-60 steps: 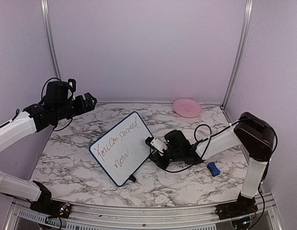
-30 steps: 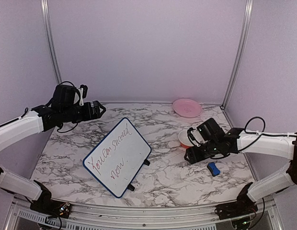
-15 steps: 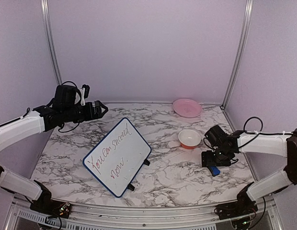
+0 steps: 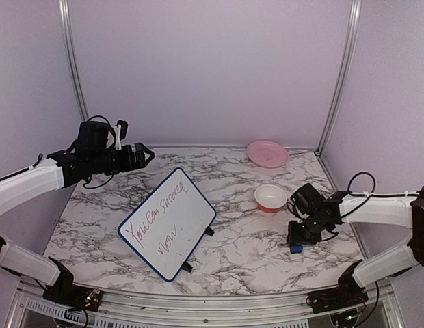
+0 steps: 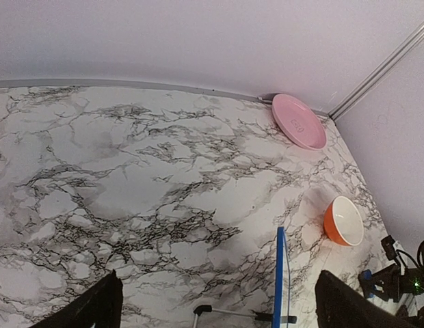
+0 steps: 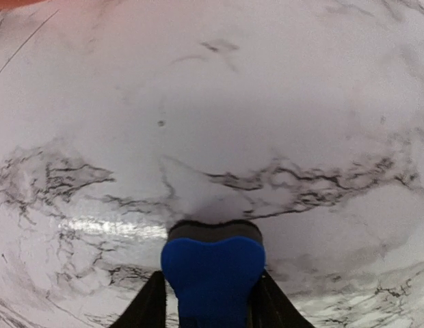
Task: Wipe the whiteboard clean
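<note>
Since two seconds ago my right arm has swung away from the right edge of the whiteboard (image 4: 167, 222) and come down low on the right side of the bench (image 4: 239, 256). The blue eraser (image 4: 296, 249) has slid a little nearer and leftward in the last half second.

Nearest to me, the right pincer (image 4: 298, 243) points down at that eraser. On the wrist view its two fingers (image 6: 149, 307) are still closing on both sides of the blue block (image 6: 212, 273), which rests on the marble, so I read it as not yet gripped.

The whiteboard stands left of centre, propped at a tilt on its black feet, with its red writing unwiped. It is well apart from the eraser.

Just beyond the right pincer sits an orange bowl (image 4: 271, 197), right of the board and clear of it. The left pincer (image 4: 133, 156) hovers above the far left with its fingers spread wide and holds nothing. A pink plate (image 4: 267, 153) lies at the back wall.

I count one board, one eraser, one bowl and one plate.
</note>
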`<state>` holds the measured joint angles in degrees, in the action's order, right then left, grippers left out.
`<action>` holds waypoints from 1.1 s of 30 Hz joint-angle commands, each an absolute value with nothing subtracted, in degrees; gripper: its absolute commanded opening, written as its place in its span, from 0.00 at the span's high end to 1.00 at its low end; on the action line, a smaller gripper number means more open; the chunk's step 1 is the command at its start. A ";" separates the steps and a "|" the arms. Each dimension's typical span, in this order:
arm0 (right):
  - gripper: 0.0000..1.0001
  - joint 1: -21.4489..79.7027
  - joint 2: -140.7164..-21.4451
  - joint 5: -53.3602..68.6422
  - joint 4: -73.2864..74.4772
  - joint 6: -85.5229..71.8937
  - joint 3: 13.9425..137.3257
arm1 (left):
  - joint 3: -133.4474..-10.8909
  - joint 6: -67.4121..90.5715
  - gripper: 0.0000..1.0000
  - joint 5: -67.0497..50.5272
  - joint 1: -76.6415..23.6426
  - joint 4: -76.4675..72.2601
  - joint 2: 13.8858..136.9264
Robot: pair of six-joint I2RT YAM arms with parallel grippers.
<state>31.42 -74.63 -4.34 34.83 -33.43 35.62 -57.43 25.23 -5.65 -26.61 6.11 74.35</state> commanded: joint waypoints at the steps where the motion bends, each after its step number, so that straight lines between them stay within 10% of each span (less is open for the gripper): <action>1: 0.68 34.92 -76.53 -2.02 32.27 -32.71 36.78 | -56.88 25.45 0.01 -7.21 -26.28 4.31 74.66; 25: 0.46 52.20 -97.42 0.27 28.89 -12.45 58.27 | -55.72 24.44 0.01 -7.91 -26.21 11.04 71.33; 33: 0.58 52.28 -96.01 0.26 29.96 -13.01 57.48 | -55.79 24.22 0.01 -8.45 -26.21 11.26 71.85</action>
